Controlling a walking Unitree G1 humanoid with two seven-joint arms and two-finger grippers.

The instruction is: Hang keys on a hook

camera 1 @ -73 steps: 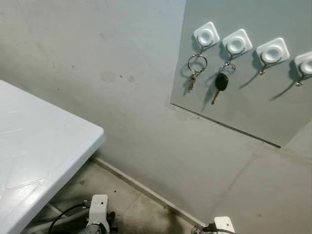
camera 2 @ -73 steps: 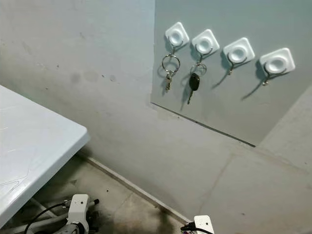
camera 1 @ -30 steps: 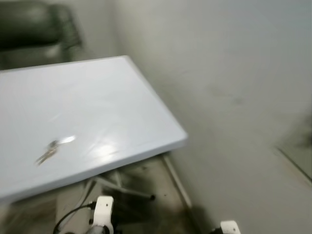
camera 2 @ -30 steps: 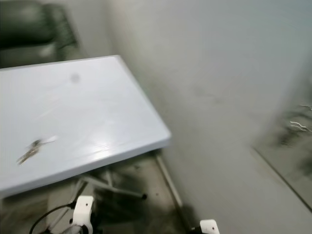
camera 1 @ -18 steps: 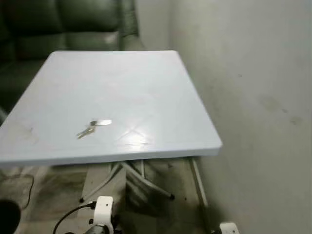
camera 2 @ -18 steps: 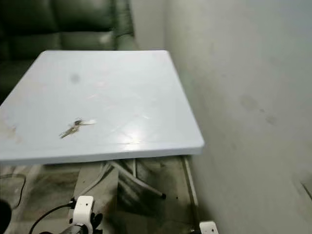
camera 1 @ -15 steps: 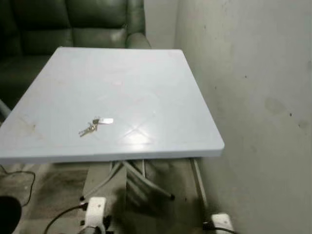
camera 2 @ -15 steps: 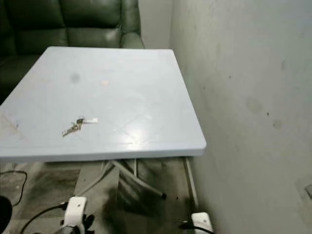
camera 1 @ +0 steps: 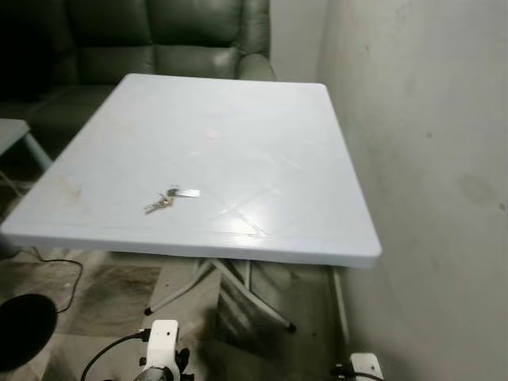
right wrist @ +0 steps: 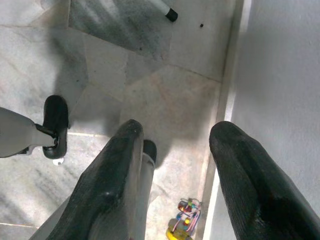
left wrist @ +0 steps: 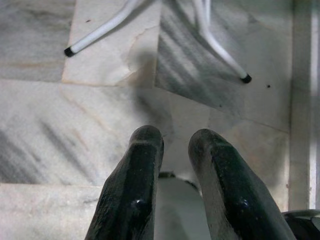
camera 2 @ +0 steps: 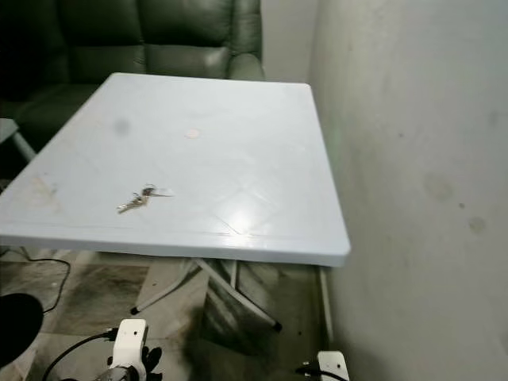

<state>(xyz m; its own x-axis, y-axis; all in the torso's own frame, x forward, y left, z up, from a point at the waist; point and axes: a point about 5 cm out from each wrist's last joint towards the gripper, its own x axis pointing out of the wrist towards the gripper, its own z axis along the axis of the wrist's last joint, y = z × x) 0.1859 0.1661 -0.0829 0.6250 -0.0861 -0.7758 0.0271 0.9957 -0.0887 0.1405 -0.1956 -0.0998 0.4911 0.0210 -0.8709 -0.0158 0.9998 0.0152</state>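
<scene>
The keys (camera 1: 169,199) lie flat on the table (camera 1: 238,119); both end effectors (left wrist: 172,150) (right wrist: 172,145) hang apart, empty. Pinching such thin metal risks slipping.

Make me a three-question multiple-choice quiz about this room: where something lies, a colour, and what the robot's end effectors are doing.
1. Where are the keys?
A. On the table
B. On the floor
C. On the sofa

2. What colour is the sofa?
A. White
B. Red
C. Dark green

3. What state are the two end effectors in?
A. Both holding keys
B. Both open and empty
C. One gripping a table leg

Answers:
1 A, they lie on the white table, near its front edge.
2 C, dark green cushions behind the table.
3 B, the left end effector and right end effector hang over the floor, fingers apart.
</scene>
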